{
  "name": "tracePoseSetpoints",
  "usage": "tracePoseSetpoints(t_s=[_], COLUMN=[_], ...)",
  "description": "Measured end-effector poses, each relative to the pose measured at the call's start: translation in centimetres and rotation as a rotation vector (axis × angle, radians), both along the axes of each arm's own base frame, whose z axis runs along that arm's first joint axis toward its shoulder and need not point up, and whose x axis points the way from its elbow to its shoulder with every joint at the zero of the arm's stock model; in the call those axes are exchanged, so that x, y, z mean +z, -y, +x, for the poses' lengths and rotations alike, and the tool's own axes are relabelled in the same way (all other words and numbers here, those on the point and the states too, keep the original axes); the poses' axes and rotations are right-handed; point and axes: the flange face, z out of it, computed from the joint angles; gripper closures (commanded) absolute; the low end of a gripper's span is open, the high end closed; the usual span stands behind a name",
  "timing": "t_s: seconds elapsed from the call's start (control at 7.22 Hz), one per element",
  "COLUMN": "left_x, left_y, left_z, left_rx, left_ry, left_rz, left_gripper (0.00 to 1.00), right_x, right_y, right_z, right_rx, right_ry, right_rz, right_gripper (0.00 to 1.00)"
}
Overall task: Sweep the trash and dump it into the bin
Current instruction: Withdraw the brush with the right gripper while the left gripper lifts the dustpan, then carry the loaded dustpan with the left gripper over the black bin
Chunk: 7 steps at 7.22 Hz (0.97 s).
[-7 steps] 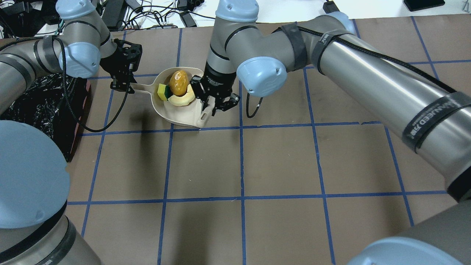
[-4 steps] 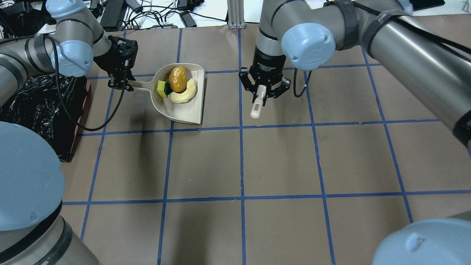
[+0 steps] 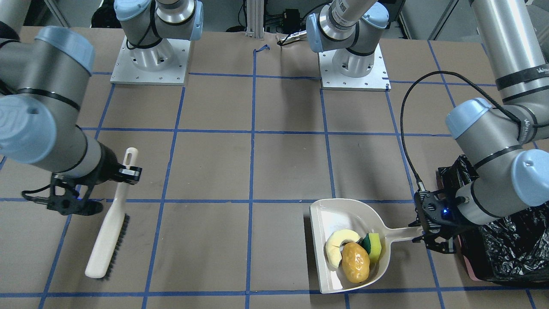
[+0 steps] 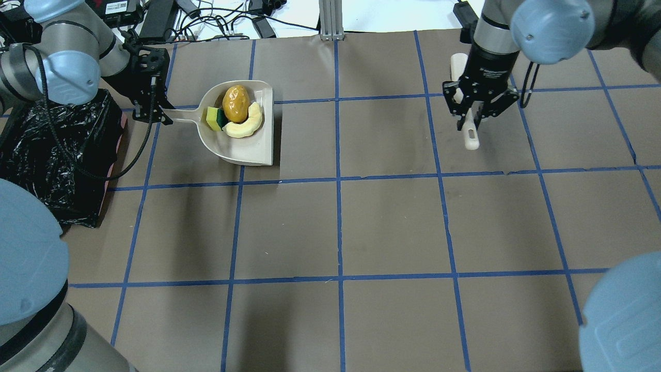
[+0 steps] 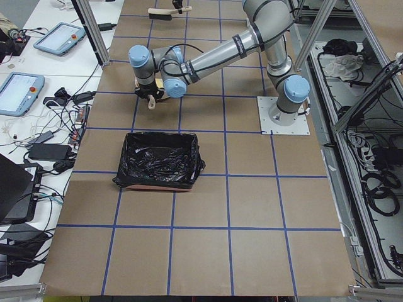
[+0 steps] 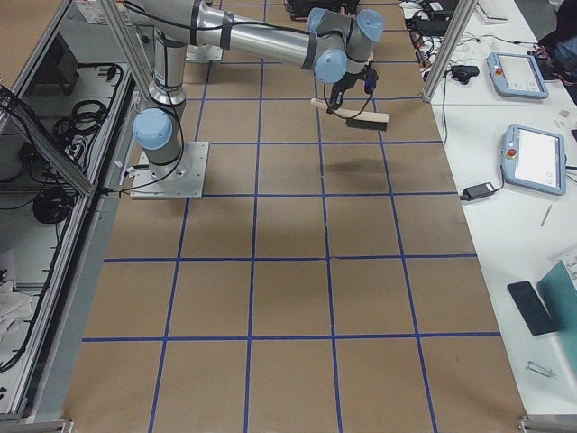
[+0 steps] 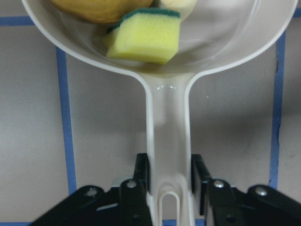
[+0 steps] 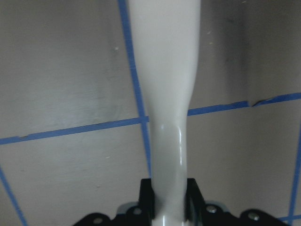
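Note:
The beige dustpan (image 4: 248, 147) holds all three trash items: the golden-brown lump (image 4: 236, 103), the pale crescent slice (image 4: 247, 125) and the yellow-and-green sponge wedge (image 4: 212, 119). My left gripper (image 4: 155, 116) is shut on the dustpan's handle, as the left wrist view (image 7: 169, 174) shows. The black-lined bin (image 4: 51, 150) stands just left of it. My right gripper (image 4: 474, 116) is shut on the handle of a beige brush (image 3: 109, 234), far to the right of the dustpan. The right wrist view (image 8: 169, 197) shows both fingers clamped on the handle.
Brown table with a blue tape grid (image 4: 338, 232). Cables and boxes lie beyond the far edge (image 4: 217, 20). The two arm bases (image 3: 148, 56) stand at the robot's side. The bin's pink edge (image 4: 121, 134) faces the dustpan.
My right gripper has carried the brush well to the right, away from the dustpan. My left gripper has drawn the loaded dustpan a little left, toward the bin.

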Motion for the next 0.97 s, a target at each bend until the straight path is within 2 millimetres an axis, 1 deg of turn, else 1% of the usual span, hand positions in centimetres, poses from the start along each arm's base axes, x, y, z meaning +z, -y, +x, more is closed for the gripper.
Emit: tracePoseSetpoints(t_s=[0.14, 0.28, 0.42, 0.69, 0.83, 0.97], left_x=[0.8, 1.7, 2.8, 5.9, 7.7, 9.7], left_y=[-0.4, -0.9, -1.5, -3.0, -3.9, -4.6], left_z=[1.7, 3.3, 5.1, 10.2, 12.9, 14.9], left_rx=[0.028, 0.055, 0.084, 0.143, 0.171, 0.197], left_ry=[-0.02, -0.03, -0.034, -0.041, -0.041, -0.037], left_rz=[0.006, 0.009, 0.013, 0.023, 0.015, 0.003], left_gripper=[0.63, 0.63, 0.63, 0.63, 0.63, 0.63], right_x=[-0.2, -0.9, -2.2, -4.6, -5.3, -6.1], right_y=[-0.1, -0.2, -0.5, -1.1, -1.3, -1.4], right_z=[-3.9, -6.5, -8.4, -11.4, -13.2, -14.3], right_rx=[0.035, 0.073, 0.094, 0.133, 0.129, 0.122], right_ry=[-0.013, -0.017, -0.014, -0.011, -0.004, 0.006], right_rz=[-0.003, -0.015, -0.029, -0.065, -0.067, -0.062], right_gripper=[1.0, 1.0, 1.0, 1.0, 1.0, 1.0])
